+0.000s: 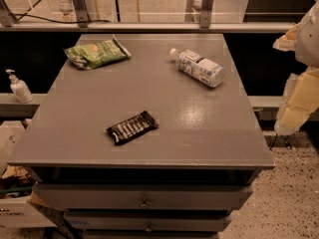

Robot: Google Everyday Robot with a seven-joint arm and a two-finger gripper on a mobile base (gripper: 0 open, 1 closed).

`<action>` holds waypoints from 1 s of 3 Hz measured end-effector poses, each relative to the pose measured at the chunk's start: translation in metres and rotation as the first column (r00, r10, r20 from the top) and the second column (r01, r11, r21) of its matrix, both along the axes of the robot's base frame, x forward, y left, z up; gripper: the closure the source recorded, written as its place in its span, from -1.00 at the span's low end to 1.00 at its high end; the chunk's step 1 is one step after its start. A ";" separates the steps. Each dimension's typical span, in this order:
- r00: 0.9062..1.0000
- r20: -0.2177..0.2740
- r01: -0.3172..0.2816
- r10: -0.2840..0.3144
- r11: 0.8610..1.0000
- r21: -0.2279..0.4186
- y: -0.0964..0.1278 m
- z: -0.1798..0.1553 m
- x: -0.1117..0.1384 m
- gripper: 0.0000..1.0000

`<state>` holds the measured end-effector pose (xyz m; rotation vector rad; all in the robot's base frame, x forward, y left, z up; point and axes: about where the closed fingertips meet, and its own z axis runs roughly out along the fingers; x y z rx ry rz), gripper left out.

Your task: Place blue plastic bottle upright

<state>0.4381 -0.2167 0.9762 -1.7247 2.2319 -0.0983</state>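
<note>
The blue plastic bottle [198, 67] lies on its side at the back right of the grey table [199, 133]. Its white cap points to the back left and its white label with dark print faces up. My gripper [300, 96] shows as blurred pale yellow and white shapes at the right edge of the view. It is off the table's right side, well apart from the bottle, and holds nothing that I can see.
A green chip bag [95, 53] lies at the back left of the table. A black candy bar [131, 127] lies front of centre. A small white pump bottle [19, 87] stands on a ledge to the left. Drawers [144, 198] sit below the tabletop.
</note>
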 end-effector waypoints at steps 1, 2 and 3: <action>1.000 0.000 0.000 0.000 1.000 0.000 0.000 0.000 0.000 -1.00; 1.000 0.023 -0.018 0.018 1.000 -0.013 0.007 -0.005 0.013 -1.00; 0.997 0.064 -0.038 0.039 0.999 -0.025 0.018 -0.014 0.044 -1.00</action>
